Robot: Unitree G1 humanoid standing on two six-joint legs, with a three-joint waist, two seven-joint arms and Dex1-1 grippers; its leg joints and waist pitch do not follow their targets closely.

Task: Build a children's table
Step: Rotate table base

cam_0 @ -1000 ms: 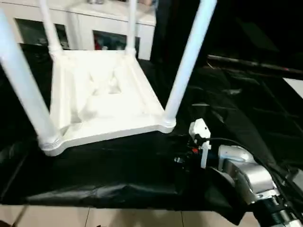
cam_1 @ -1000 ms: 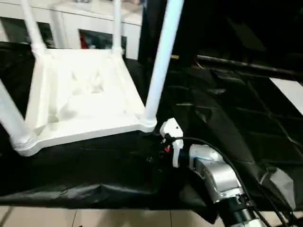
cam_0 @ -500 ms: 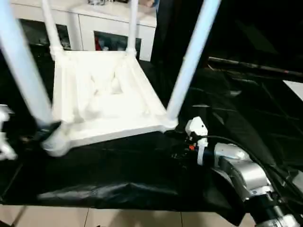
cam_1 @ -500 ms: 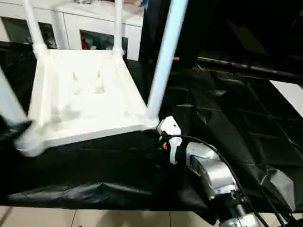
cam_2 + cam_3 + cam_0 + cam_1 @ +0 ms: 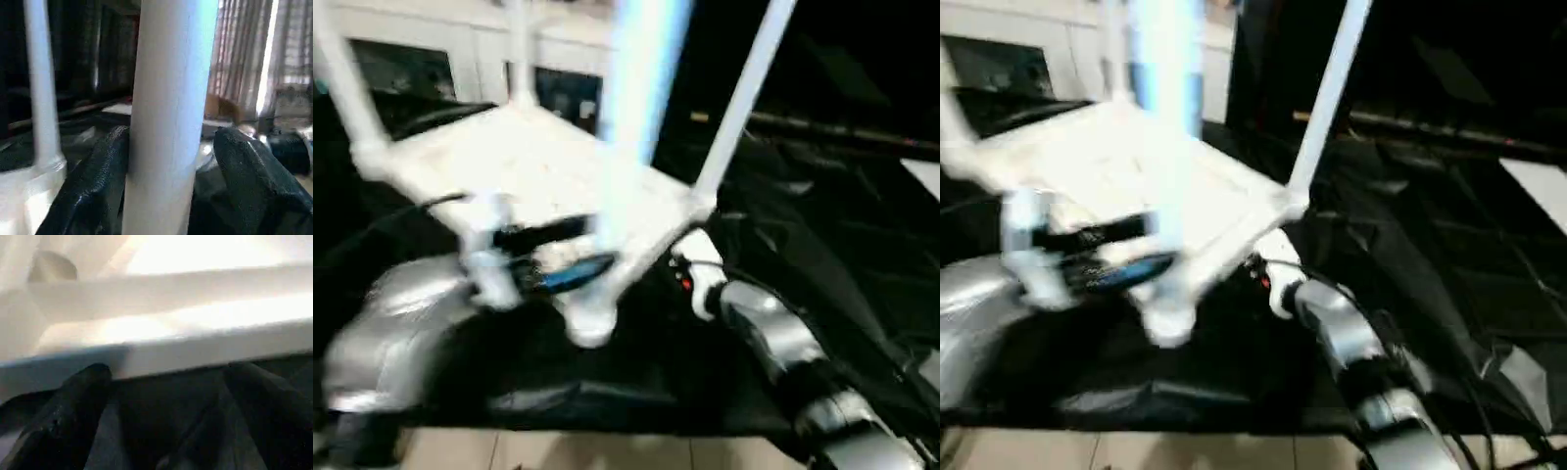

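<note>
Children's table (image 5: 538,166) upturned on black cover (image 5: 822,245), left claw (image 5: 171,161) apparently straddling leg (image 5: 171,98), right claw (image 5: 161,396) apart.

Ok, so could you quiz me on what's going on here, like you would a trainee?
1. True or false: the white plastic children's table lies upside down, with its legs pointing up.
2. What stands between the two black fingers of the left claw?
A. a white round table leg
B. a cabinet door
C. a cable
3. Fill in: the big work table underneath has a ___ cover.

Key: 1 true; 2 A; 3 black.
</note>
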